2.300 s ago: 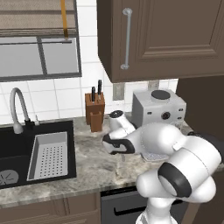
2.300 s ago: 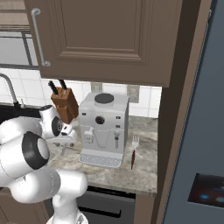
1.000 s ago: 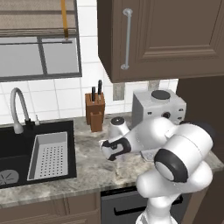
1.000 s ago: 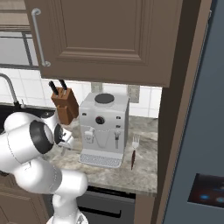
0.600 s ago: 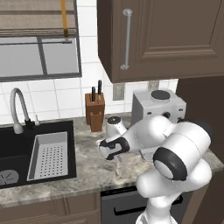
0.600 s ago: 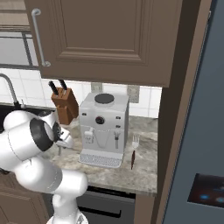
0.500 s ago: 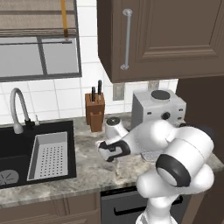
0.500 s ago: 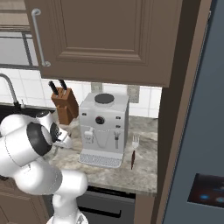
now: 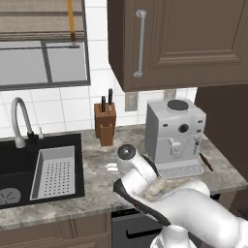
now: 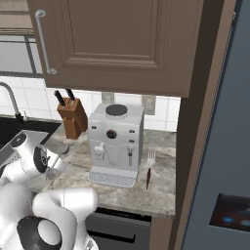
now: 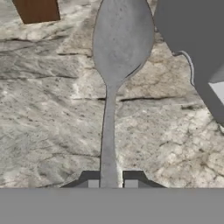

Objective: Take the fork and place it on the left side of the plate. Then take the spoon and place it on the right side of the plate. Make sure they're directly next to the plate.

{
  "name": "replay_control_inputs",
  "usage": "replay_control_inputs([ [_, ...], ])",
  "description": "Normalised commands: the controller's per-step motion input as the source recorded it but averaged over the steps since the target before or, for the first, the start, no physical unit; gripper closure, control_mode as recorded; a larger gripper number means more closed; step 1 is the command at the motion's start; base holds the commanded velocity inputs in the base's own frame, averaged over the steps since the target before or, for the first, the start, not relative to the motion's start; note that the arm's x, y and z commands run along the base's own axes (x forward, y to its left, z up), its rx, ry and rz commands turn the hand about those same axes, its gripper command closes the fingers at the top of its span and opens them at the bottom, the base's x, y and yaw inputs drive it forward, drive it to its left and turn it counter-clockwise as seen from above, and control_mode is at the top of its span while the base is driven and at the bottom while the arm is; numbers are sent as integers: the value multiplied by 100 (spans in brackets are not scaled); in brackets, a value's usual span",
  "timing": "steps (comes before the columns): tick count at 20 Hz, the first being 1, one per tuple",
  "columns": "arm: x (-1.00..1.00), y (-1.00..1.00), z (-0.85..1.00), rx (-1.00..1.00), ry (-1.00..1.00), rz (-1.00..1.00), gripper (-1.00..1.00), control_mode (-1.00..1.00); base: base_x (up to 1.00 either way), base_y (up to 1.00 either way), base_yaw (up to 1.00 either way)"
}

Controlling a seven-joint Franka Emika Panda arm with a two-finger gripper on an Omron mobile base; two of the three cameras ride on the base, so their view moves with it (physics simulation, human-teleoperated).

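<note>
1. White robot arm with dark joints (image 9: 160, 193) bent low over the mottled grey-beige stone table (image 9: 97, 186), wrist turned down toward the surface in front of the knife block.
2. Jaws (image 11: 112, 183) pinching the thin straight handle of the small all-grey metal spoon (image 11: 114, 87); dark fingertips (image 11: 89, 180) pressed against the handle's end on both sides, as seen in the hand view.
3. Spoon held above the table surface, round bowl pointing away from the jaws, handle running straight back between the tips.
4. Brown wooden knife block with black handles (image 9: 105, 125) standing near the tiled wall, beyond the spoon's bowl and off to one side of it.
5. Boxy light-grey coffee machine with a round dark top (image 9: 174, 138) standing on the table, to the right of the knife block; a corner of its grey base just beside the spoon's bowl in the hand view.
6. Slim fork with silver tines and a long dark handle (image 10: 149, 170) lying on the table to the right of the coffee machine, tines toward the wall, well apart from the jaws.
7. Black sink with a curved silver tap (image 9: 19, 160) at the left end of the table, a grey perforated tray (image 9: 52, 170) resting in it.
8. Dark brown wall cabinet with a silver bar handle (image 9: 179, 41) hanging above the coffee machine.
</note>
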Motion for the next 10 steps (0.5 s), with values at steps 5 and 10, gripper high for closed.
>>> replay_control_inputs([
  [5, -48, -34, 72, 0, -21, 0, 100, -100, 0, 0, 0],
  [10, -18, -51, 93, 1, -5, 0, 100, -100, 0, 0, 0],
])
